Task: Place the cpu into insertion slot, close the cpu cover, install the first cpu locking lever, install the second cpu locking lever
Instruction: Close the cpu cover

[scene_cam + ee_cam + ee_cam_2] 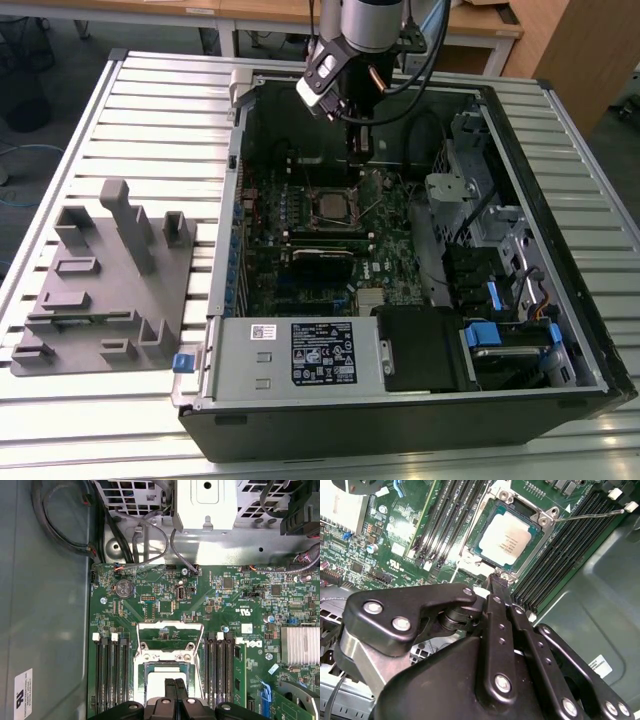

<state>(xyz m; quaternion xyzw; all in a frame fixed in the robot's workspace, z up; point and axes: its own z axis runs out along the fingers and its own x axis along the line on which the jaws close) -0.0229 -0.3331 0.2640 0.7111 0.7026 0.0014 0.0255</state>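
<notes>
in the exterior view an open black case lies on a slatted table. at nine o'clock from the case a grey fixture with upright blocks sits on the slats. inside the case a silver power supply lies along the six o'clock side, a green board sits mid-case, and a drive cage stands at three o'clock. in the first wrist view the board carries a coin battery, a finned heatsink and black memory slots.
</notes>
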